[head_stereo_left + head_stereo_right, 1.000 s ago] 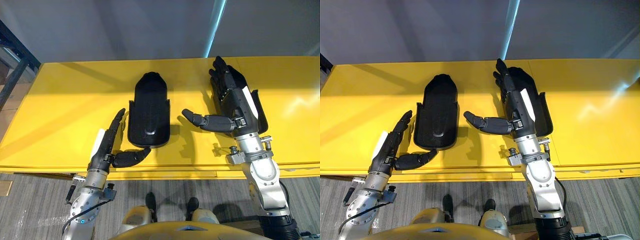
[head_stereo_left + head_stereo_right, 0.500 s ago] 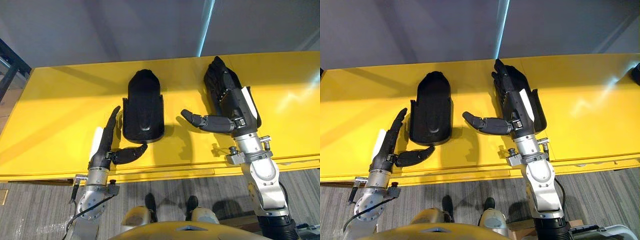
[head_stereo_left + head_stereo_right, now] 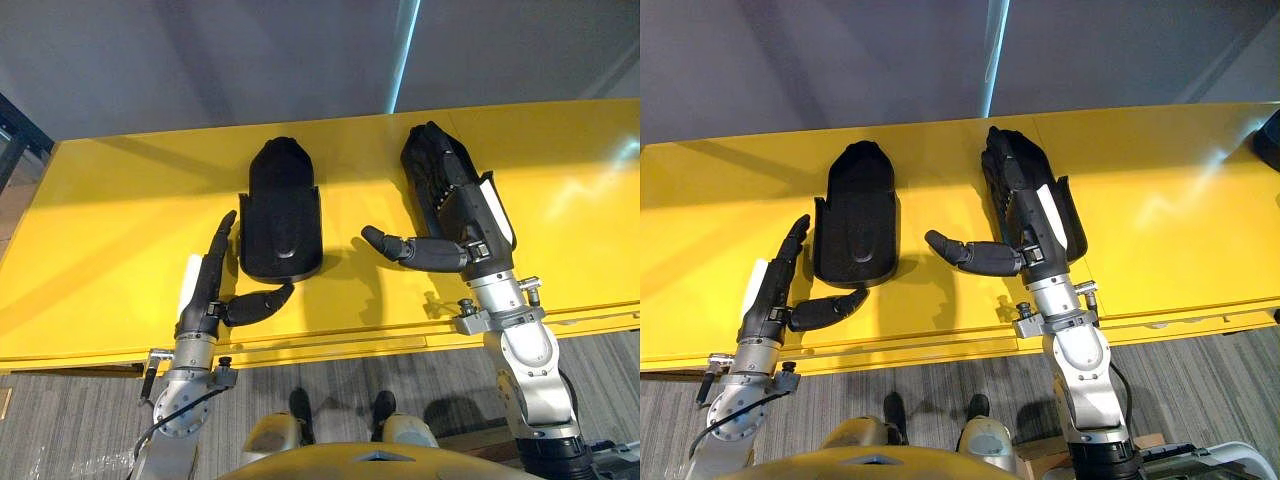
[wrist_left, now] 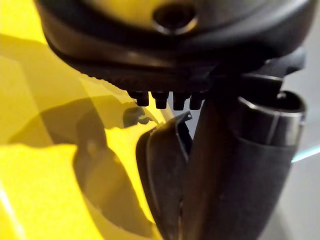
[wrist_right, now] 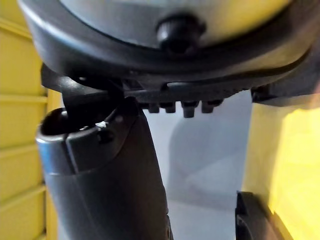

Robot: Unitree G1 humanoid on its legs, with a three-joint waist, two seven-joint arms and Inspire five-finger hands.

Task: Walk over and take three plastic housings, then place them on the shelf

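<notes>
Two black plastic housings lie on the yellow table [image 3: 120,230]. The left housing [image 3: 281,210] lies lengthwise, rounded end away from me. My left hand [image 3: 203,292] rests beside its near left corner, open, fingers straight along its side and the thumb stretched under its near end. The housing's edge [image 4: 165,185] shows close past that thumb. My right hand [image 3: 462,205] is held on edge over the right housing [image 3: 1068,215], open, fingers straight along it and thumb [image 3: 400,246] stuck out to the left over bare table.
The table's front edge [image 3: 330,345] runs just before me, with grey carpet below. A dark frame [image 3: 12,150] stands past the table's left end. Something dark [image 3: 1270,140] shows at the far right edge. Bare yellow surface lies between the two housings.
The whole picture has shifted, so the camera moved. Both hands keep much the same places against their housings.
</notes>
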